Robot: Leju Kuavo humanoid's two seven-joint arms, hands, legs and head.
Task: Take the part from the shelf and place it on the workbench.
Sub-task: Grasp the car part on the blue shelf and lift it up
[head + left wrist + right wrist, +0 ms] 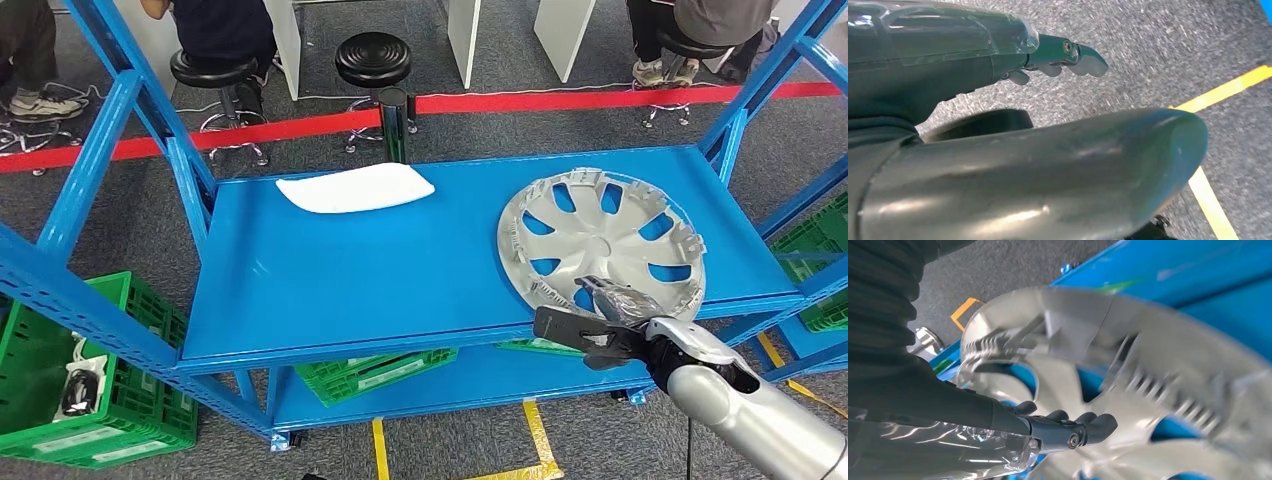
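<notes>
A silver hubcap (600, 235) lies on the right part of the blue shelf's top deck (350, 290), its rim reaching the front edge. My right hand (605, 325) is at that front rim: the fingers (608, 296) lie over the rim and the dark thumb sticks out to the left below it. In the right wrist view the stretched fingers (1083, 427) sit just in front of the blurred hubcap (1148, 365), not clasped on it. A flat white part (355, 187) lies at the deck's back left. My left hand (973, 65) hangs over the floor and holds nothing.
Green crates stand on the floor at the left (90, 400), under the deck (380, 370) and at the right (820, 250). Blue shelf posts frame both sides. Black stools (372, 60) and seated people are behind a red barrier belt (500, 100). Yellow tape (1228, 90) marks the floor.
</notes>
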